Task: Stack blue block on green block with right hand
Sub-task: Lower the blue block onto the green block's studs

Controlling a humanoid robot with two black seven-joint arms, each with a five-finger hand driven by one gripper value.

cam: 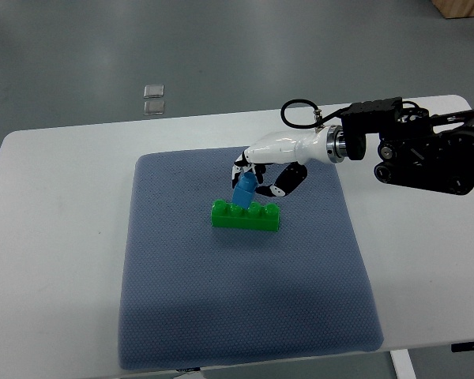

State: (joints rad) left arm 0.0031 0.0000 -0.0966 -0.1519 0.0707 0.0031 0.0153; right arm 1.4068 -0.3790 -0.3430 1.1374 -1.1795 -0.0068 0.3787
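A long green block (246, 215) with studs on top lies on the blue-grey mat (237, 300) near its middle. My right hand (255, 178) reaches in from the right edge, its white and black fingers shut on a small blue block (243, 192). The blue block is tilted and hangs just above the green block's left half, its lower edge at the studs; I cannot tell whether they touch. The fingers hide part of the blue block. My left hand is out of the picture.
The mat covers less than half of a white table (55, 205). Two small clear square pieces (153, 99) lie on the grey floor beyond the table's far edge. My right arm's black forearm (426, 150) hangs over the table's right rear corner.
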